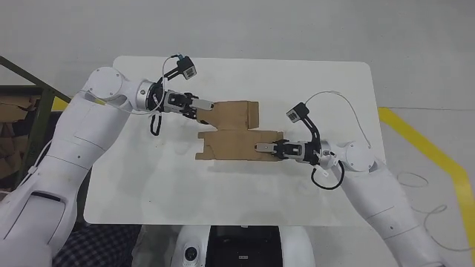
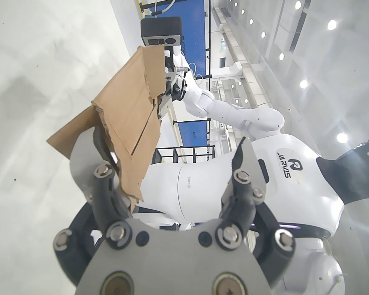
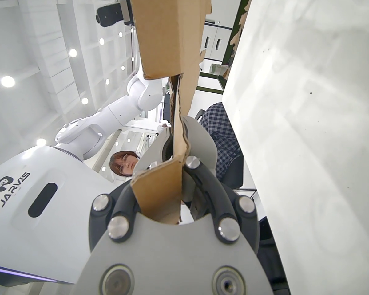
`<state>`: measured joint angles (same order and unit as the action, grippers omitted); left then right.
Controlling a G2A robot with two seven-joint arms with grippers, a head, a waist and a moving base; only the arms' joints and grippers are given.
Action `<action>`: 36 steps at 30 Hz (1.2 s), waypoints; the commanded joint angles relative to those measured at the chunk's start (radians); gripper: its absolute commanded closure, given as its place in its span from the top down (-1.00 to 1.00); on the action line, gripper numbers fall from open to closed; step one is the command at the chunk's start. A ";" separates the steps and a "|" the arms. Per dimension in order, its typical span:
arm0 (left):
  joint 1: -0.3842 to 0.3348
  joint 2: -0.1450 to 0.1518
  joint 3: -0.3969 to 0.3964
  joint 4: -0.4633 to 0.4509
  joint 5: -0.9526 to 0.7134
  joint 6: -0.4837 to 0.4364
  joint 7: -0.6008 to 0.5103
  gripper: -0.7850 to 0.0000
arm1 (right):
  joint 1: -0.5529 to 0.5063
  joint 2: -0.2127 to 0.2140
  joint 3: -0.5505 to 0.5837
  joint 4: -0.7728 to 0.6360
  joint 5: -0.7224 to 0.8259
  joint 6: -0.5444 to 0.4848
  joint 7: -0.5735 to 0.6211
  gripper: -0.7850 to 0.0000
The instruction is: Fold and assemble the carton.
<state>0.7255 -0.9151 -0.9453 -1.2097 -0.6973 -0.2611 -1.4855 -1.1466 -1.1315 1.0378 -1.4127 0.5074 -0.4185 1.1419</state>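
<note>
A flattened brown carton is held above the middle of the white table, with one panel set back from the other. My left gripper is at the carton's left end. In the left wrist view this gripper is open wide, and the carton leans against one finger. My right gripper is at the carton's lower right edge. In the right wrist view it is shut on a cardboard flap, and the carton stretches away from it.
A white cable arcs over the table's right side. A dark green rack with cardboard scraps stands off the left edge. A yellow line runs along the floor at the right.
</note>
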 commanded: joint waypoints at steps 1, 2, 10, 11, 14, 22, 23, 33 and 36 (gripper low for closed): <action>0.004 0.000 -0.004 -0.003 0.007 0.006 0.001 -0.06 | -0.001 0.001 0.002 -0.002 -0.002 0.000 -0.001 -1.00; 0.005 0.000 -0.006 -0.003 0.011 0.009 0.003 -0.12 | -0.002 0.001 0.003 -0.003 -0.001 0.000 -0.002 -1.00; 0.009 -0.001 -0.014 -0.005 0.034 0.033 0.004 -0.30 | -0.004 0.002 0.007 -0.013 -0.011 0.002 -0.003 -1.00; 0.009 -0.002 -0.015 -0.005 0.035 0.035 0.004 -0.33 | -0.005 0.002 0.007 -0.014 -0.011 0.002 -0.003 -1.00; 0.009 -0.003 -0.015 -0.002 0.043 0.040 0.003 -0.41 | -0.005 0.003 0.009 -0.020 -0.014 0.004 -0.005 -1.00; 0.009 -0.008 -0.019 0.003 0.049 0.055 0.008 -1.00 | -0.010 0.005 0.016 -0.048 -0.026 0.007 -0.013 -1.00; 0.009 -0.009 -0.020 0.004 0.049 0.056 0.008 -1.00 | -0.011 0.005 0.017 -0.053 -0.029 0.007 -0.014 -1.00; 0.014 -0.012 -0.041 0.007 0.014 0.060 -0.014 -1.00 | -0.041 0.018 0.066 -0.087 -0.069 0.021 -0.054 1.00; 0.018 -0.011 -0.052 -0.003 0.010 0.054 -0.028 -1.00 | -0.050 0.027 0.103 -0.077 -0.096 0.022 -0.066 1.00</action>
<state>0.7422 -0.9267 -0.9939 -1.2084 -0.6858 -0.2049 -1.5083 -1.1947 -1.1078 1.1276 -1.4923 0.4216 -0.3967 1.0787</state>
